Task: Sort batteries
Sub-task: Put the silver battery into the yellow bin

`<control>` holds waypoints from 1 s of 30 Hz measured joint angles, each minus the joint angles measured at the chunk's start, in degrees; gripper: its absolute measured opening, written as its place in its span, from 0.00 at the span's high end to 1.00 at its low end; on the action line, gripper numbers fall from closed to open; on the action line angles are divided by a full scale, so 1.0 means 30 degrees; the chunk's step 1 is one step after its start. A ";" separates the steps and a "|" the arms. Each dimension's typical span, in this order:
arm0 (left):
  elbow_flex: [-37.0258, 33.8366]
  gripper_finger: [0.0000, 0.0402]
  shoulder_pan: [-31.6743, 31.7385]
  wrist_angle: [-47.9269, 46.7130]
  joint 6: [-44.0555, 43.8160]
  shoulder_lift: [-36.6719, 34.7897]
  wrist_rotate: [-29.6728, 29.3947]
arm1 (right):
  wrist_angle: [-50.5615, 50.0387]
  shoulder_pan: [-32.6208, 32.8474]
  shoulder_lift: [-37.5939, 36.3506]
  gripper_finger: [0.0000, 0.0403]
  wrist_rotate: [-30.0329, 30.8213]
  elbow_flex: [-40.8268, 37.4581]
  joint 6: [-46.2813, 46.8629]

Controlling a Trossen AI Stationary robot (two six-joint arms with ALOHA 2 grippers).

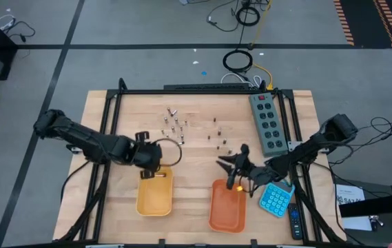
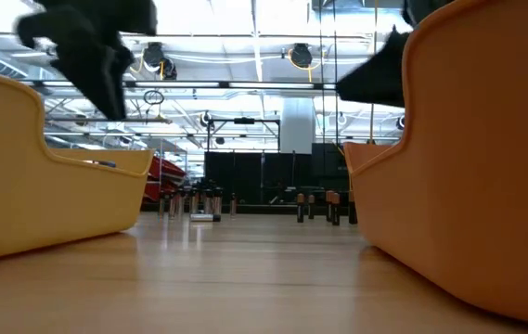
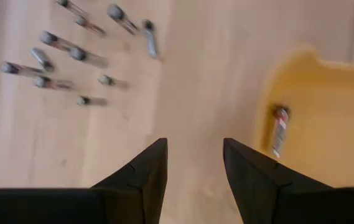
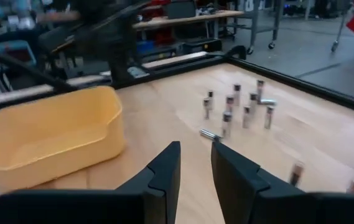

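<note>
Silvery-grey batteries stand and lie in a loose group on the far middle of the table, with smaller dark batteries just right of them. One battery lies on the floor of the yellow tray, near its far wall. My left gripper hangs open above the bare wood just beyond that tray's far end, with nothing between its fingers. My right gripper hovers over the far end of the orange tray, pointing toward the batteries. Its fingers stand a narrow gap apart and hold nothing.
A grey power strip lies along the far right of the table. A blue calculator and a dark remote lie right of the orange tray. Bare wood lies between the two trays and in front of the batteries.
</note>
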 joint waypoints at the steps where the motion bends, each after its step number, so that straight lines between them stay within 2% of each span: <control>1: 0.0000 0.59 0.0432 0.0324 0.0494 -0.0007 -0.0012 | -0.0580 0.0056 0.0346 0.80 -0.0132 0.0667 -0.0090; 6: -0.0007 0.59 0.2557 0.2055 0.2748 -0.0059 0.0485 | -0.3250 0.0372 0.1574 0.80 -0.0972 0.2754 0.0285; 14: -0.0010 0.59 0.5839 0.3075 0.5378 -0.0057 0.2203 | -0.3382 0.1080 0.1717 0.80 -0.0310 0.2791 0.0909; 23: -0.0135 0.59 0.7662 0.3281 0.6408 -0.0069 0.3471 | -0.3618 0.1710 0.1717 0.80 0.0179 0.2791 0.1067; 30: -0.3648 0.59 0.7779 0.5312 0.5935 -0.1864 0.4053 | -0.5467 0.1834 0.1023 0.80 0.0212 0.2791 0.1879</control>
